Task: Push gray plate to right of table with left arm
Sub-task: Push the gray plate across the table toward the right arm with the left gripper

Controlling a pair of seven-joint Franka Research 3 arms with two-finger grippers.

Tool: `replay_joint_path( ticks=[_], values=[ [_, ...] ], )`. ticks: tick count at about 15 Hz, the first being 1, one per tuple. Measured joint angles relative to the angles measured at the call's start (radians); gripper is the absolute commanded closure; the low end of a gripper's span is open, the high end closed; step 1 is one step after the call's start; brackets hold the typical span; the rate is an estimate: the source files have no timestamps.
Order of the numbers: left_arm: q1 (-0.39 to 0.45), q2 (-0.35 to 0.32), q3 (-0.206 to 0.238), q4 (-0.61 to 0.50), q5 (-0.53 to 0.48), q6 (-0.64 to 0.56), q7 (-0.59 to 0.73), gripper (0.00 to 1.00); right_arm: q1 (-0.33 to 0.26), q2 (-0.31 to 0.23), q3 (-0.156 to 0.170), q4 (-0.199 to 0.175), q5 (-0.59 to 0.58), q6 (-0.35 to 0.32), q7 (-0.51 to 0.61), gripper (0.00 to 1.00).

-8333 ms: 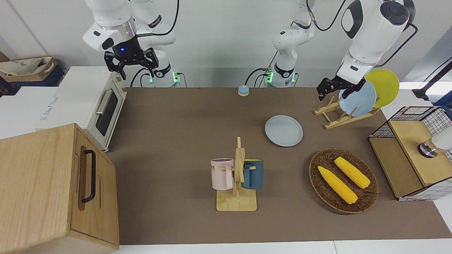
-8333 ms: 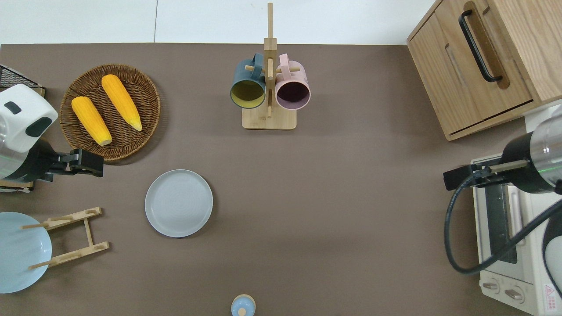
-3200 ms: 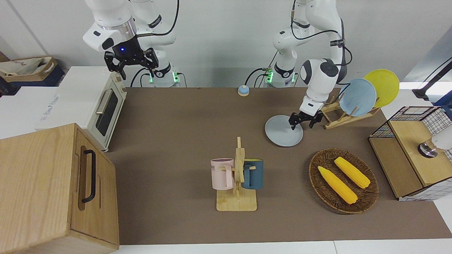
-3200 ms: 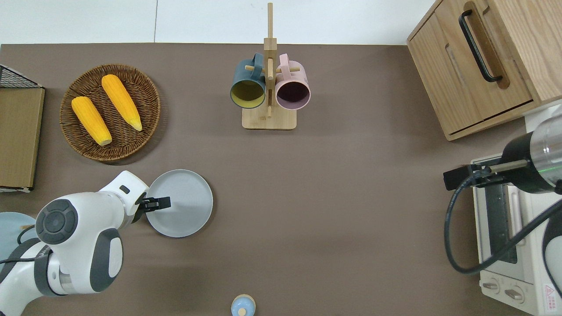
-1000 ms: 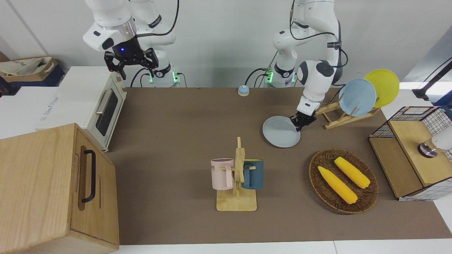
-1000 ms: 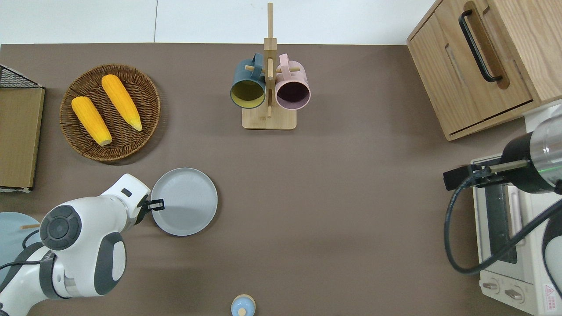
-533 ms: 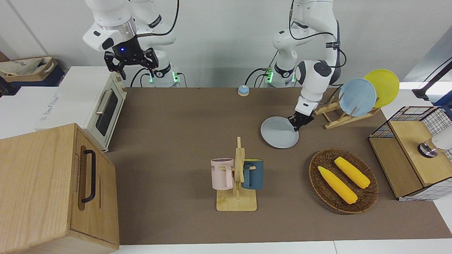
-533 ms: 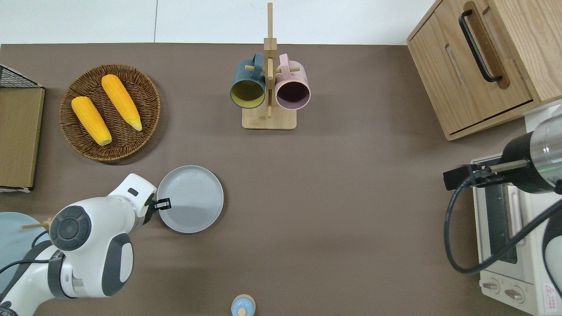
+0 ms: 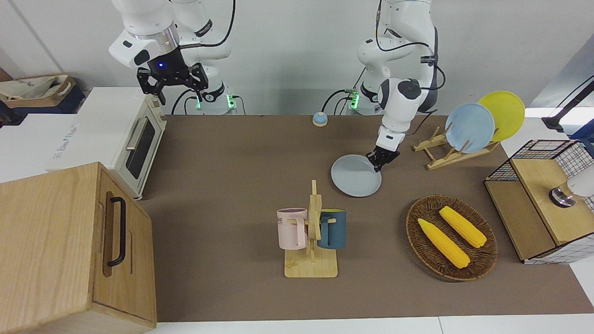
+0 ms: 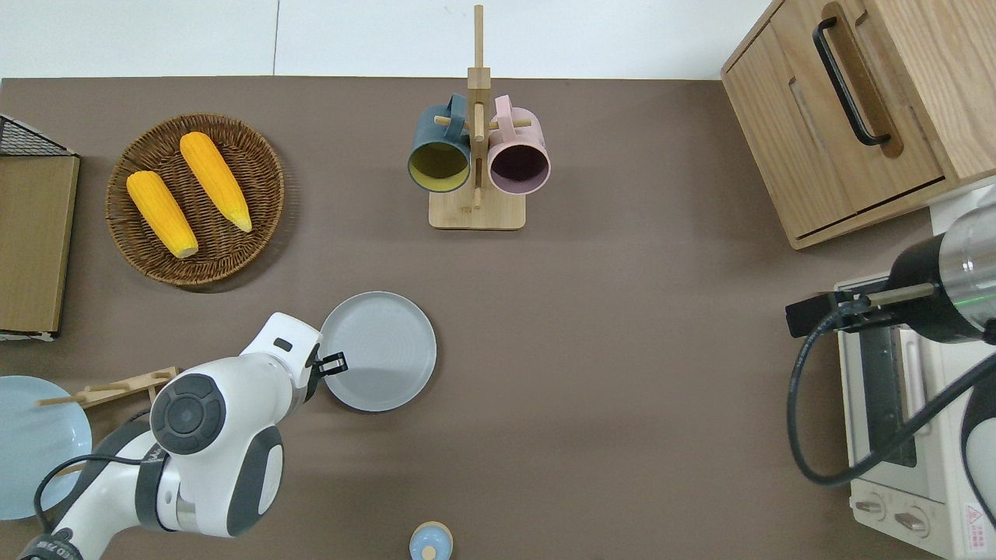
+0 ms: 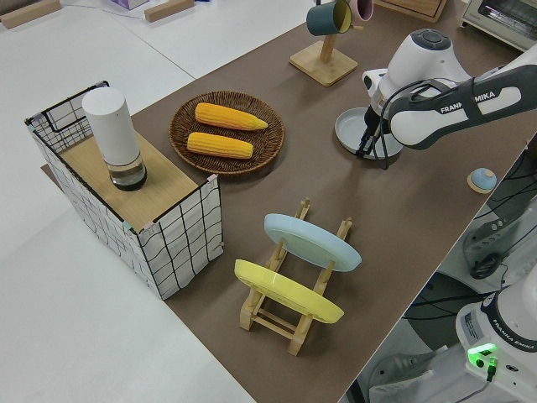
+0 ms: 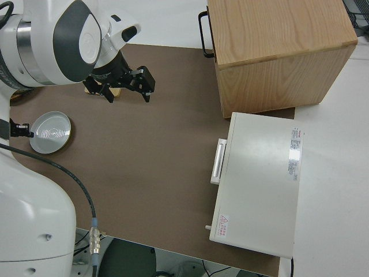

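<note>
Gray plate (image 10: 379, 351): flat on the desk (image 10: 622, 373), nearer the robots than the mug rack (image 10: 476, 155); left end effector (image 10: 333, 362), fingers narrowed together, touches its rim on the left-arm side, so the plate lies toward the right arm's end; right arm parked.
</note>
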Motion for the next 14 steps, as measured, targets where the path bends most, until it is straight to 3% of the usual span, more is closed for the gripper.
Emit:
replay_joint_path(
  ticks=[14],
  values=[
    [-0.198,0.002,-0.003,0.01,0.051,0.002,-0.363,1.0,0.0,0.0,0.0,0.0,0.0,0.0,0.0,0.017]
  ],
)
